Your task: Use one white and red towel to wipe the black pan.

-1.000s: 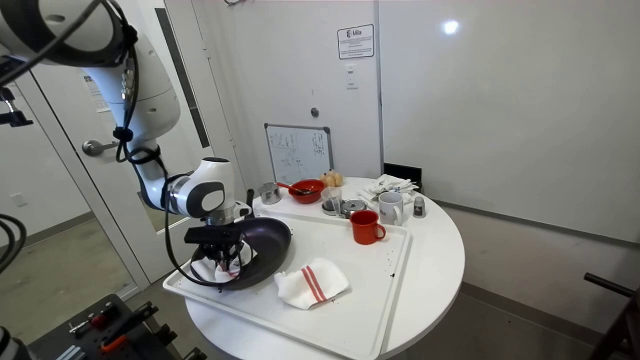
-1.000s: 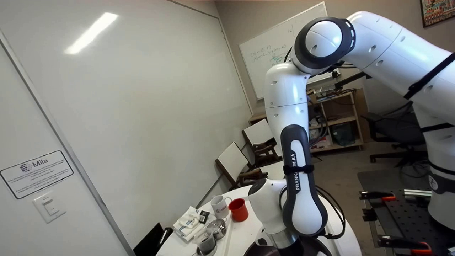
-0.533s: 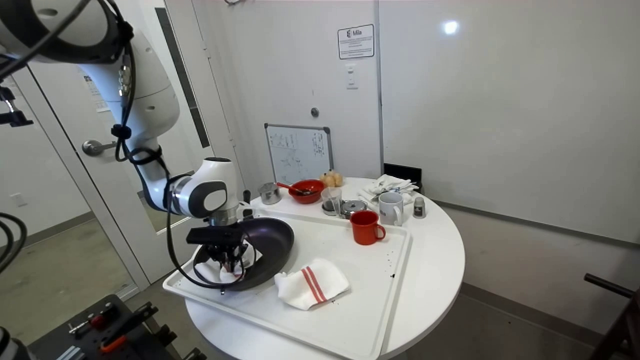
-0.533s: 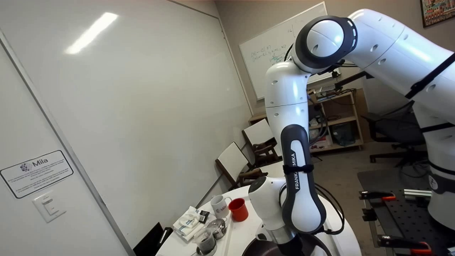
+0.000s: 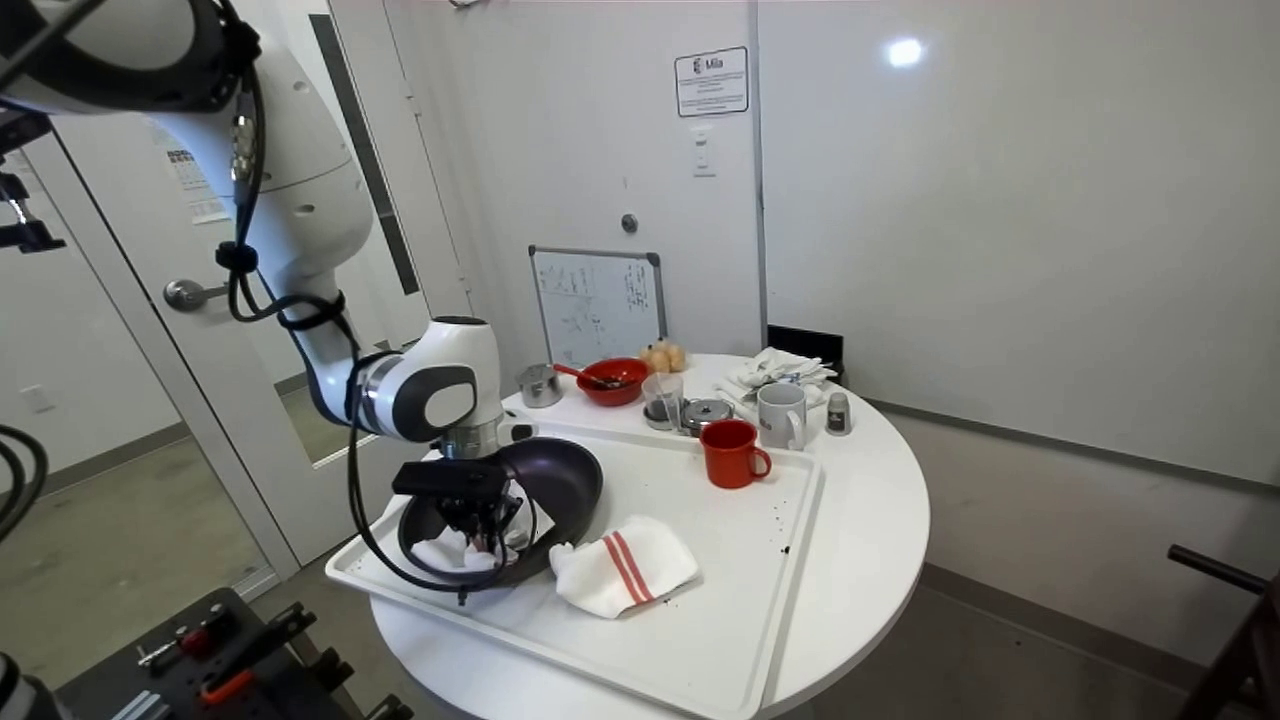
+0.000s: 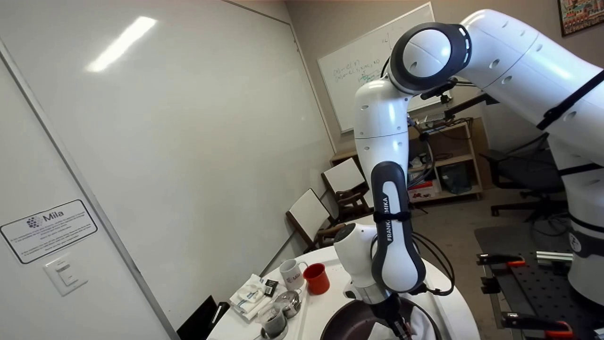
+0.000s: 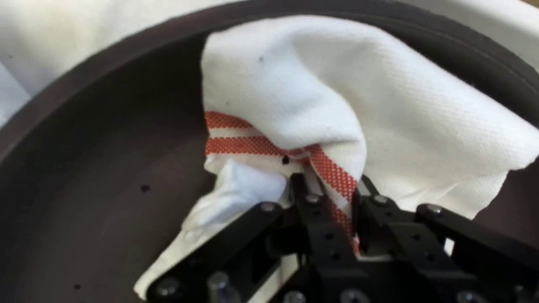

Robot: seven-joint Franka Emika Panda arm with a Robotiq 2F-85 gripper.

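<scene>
Free passage between black pan (image 5: 572, 484) and red mug (image 5: 729, 456).

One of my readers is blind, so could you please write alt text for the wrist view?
Black robot fingers pinch a crumpled white towel with red stripes inside a black pan. Small dark specks show on the pan's bare surface and on the towel.

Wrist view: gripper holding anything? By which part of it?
Yes: a white and red towel, pinched by the gripper at a bunched, red-striped fold.
</scene>
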